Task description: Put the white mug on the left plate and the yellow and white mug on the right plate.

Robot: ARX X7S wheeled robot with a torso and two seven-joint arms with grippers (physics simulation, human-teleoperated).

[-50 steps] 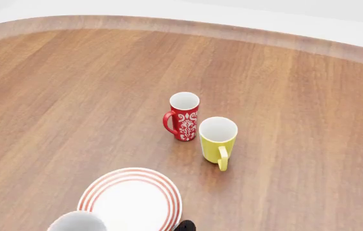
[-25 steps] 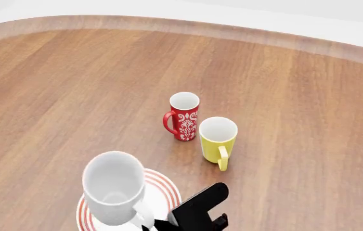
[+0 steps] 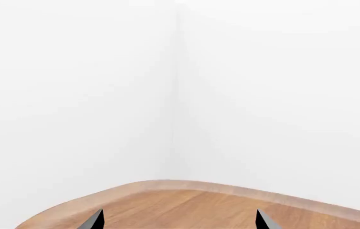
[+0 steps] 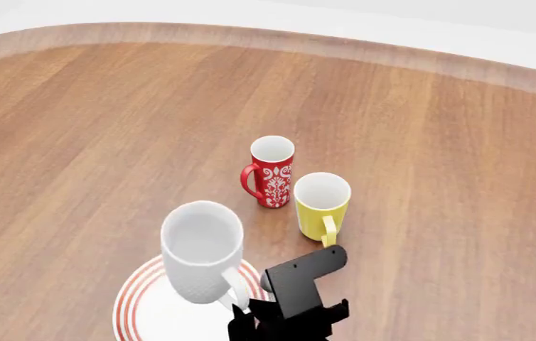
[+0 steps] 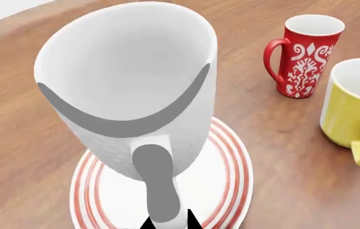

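No text, label, brand, number or sign could be read in any view. The red mug (image 4: 271, 172) carried only a white ornament pattern, not lettering. The white mug (image 4: 200, 252), the yellow and white mug (image 4: 320, 205) and the red-ringed plate (image 4: 140, 309) beneath the white mug were unmarked, as was the wooden tabletop (image 4: 106, 128).

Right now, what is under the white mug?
A red-ringed plate lies below the white mug, held by its handle in the right gripper. The mug hides the plate's middle.
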